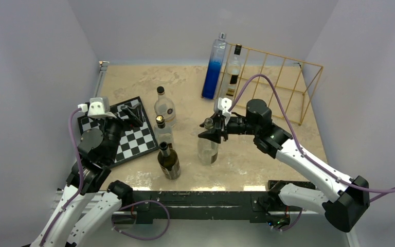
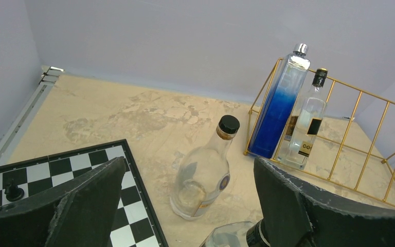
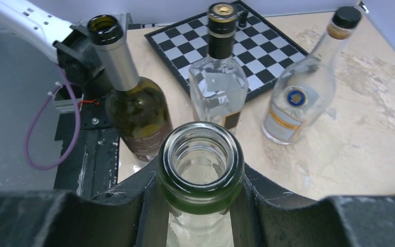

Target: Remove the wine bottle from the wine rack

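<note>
My right gripper (image 3: 200, 203) pinches the neck of the clear, open-mouthed glass wine bottle (image 1: 207, 150), upright mid-surface, near-left of the gold wire wine rack (image 1: 277, 55); I judge it rigid, slippery and breakable, so holding under the lip seems safest.

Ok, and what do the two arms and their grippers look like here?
Both the left arm and right arm have white link shells with black joints and a purple cable along each. The left gripper and right gripper are black, with broad fingers scuffed pale at the edges.
</note>
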